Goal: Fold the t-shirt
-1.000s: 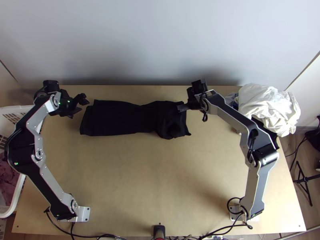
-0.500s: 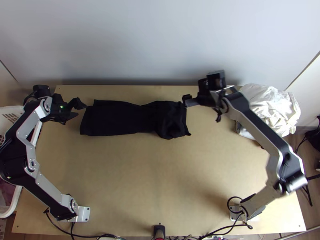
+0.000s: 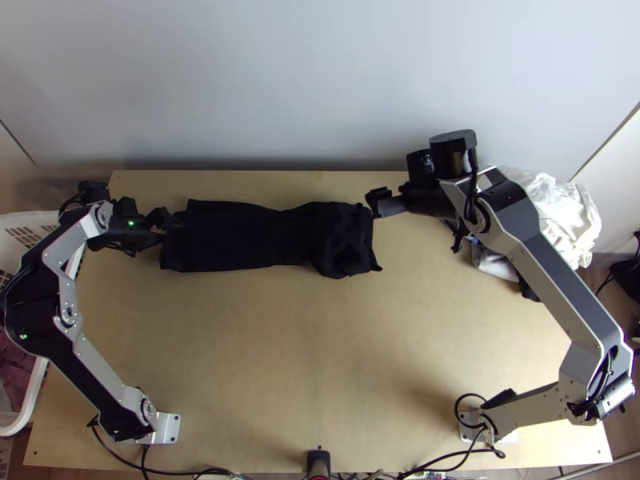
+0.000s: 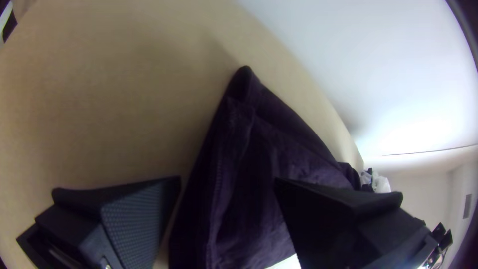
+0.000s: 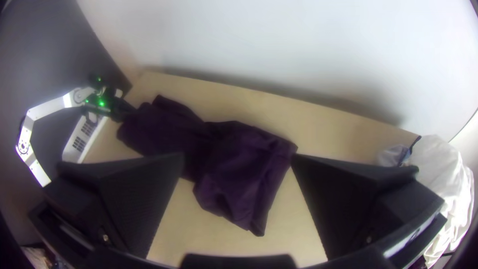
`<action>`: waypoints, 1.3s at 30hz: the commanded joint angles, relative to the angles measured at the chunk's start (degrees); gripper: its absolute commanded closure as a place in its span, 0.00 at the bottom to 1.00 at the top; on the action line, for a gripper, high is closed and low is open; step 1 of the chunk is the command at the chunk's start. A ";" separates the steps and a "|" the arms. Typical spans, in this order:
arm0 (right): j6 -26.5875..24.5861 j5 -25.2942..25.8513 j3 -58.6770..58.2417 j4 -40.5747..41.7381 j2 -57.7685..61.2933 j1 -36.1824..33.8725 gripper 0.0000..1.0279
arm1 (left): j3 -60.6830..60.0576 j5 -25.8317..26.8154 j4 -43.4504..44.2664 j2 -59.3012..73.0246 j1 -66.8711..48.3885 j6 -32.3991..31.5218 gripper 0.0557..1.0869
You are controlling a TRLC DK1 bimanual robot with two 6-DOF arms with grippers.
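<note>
1. the t-shirt [image 3: 248, 236] is a long, narrow strip near the far edge of the table [image 3: 320, 344], running from about 10 o'clock to just past 12 from the middle. so i'd say the lengthwise folding is pretty much done.
2. what's left, imo: folding that strip shorter. the 3 o'clock end is rumpled and could use smoothing, or the finished fold might come out lumpy.
3. left gripper [image 4: 227, 183] is at the 9 o'clock end, fingers spread, cloth edge running between them. not clamped on anything, looks like it's lining up a grab.
4. right gripper [image 5: 237, 158] is by the strip's 2 o'clock corner, jaws released and nothing in them.
5. view stuff: the left wrist view gives you a stitched seam and layered edge, which the top view turns into flat black. right wrist view brings out creases on the rumpled end. top view is best for the overall outline.
</note>
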 commanded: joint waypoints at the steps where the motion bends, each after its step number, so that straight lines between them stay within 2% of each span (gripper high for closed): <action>1: 2.07 0.09 1.27 -2.25 -0.32 2.16 0.03 | 2.15 1.89 -1.79 3.70 -0.75 2.09 0.12; 11: 2.42 0.17 0.57 -3.39 -0.50 1.98 0.03 | 4.26 4.35 -3.72 6.52 -2.07 2.52 0.12; 13: 2.42 0.17 0.13 -3.39 -0.50 1.98 0.03 | 4.26 5.40 -3.81 6.43 -2.33 2.35 0.16; 16: 2.42 0.17 -0.23 -3.30 -0.41 1.90 0.03 | 4.08 7.16 -5.13 5.72 -3.56 2.35 0.31; 17: 2.33 0.17 -0.31 -3.30 -0.41 1.81 0.03 | 3.64 8.13 -5.21 5.11 -4.18 2.17 0.39; 21: 2.33 0.17 -0.23 -3.39 -0.50 1.72 0.03 | 2.41 11.82 -5.65 3.53 -6.28 2.09 0.92; 22: 2.33 0.17 -0.23 -3.39 -0.59 1.72 0.03 | 2.41 11.91 -6.00 3.53 -6.72 2.17 0.96; 26: 2.33 0.17 -0.23 -3.39 -1.29 1.46 0.03 | -0.31 11.91 -6.36 2.65 -6.46 2.70 0.96; 30: 2.24 0.17 -0.84 -3.39 -2.17 0.93 0.03 | -3.91 11.91 -6.71 -1.31 -1.19 4.19 0.96; 33: 2.33 0.17 -1.28 -3.39 -2.43 0.84 0.03 | -5.94 11.82 -7.94 -3.24 4.26 6.74 0.96; 39: 2.51 0.09 -1.19 -3.04 -2.35 1.28 0.03 | -6.11 11.73 -15.41 -3.42 14.90 16.15 0.96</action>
